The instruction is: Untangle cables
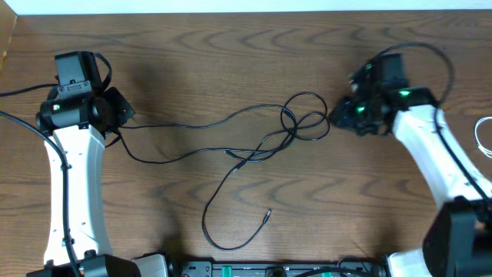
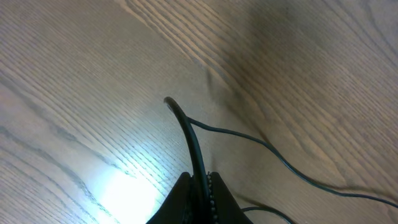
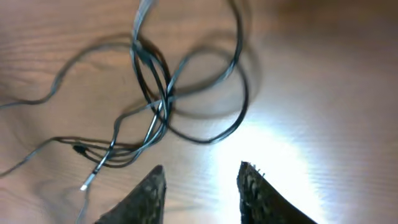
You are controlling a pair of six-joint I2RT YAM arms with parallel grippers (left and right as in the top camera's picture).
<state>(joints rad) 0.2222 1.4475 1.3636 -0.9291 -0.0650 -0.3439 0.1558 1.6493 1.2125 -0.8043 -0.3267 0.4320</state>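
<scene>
My left pincer (image 2: pixel 200 182) was clamped on one of the cables (image 1: pixel 288 127), whose knot lay in the middle of the bench (image 1: pixel 231 54); my right pincer (image 3: pixel 202 183) hung open and empty just right of it. Loosening stage, I judged: next, pinch a loop, pull right

place: probably robot lab | cues: wood-grain table (image 1: pixel 231 69), white arms (image 1: pixel 65 185)

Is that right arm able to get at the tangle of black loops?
Probably yes: the right gripper hangs open and empty just short of the tangle, with only bare table between them.
</scene>
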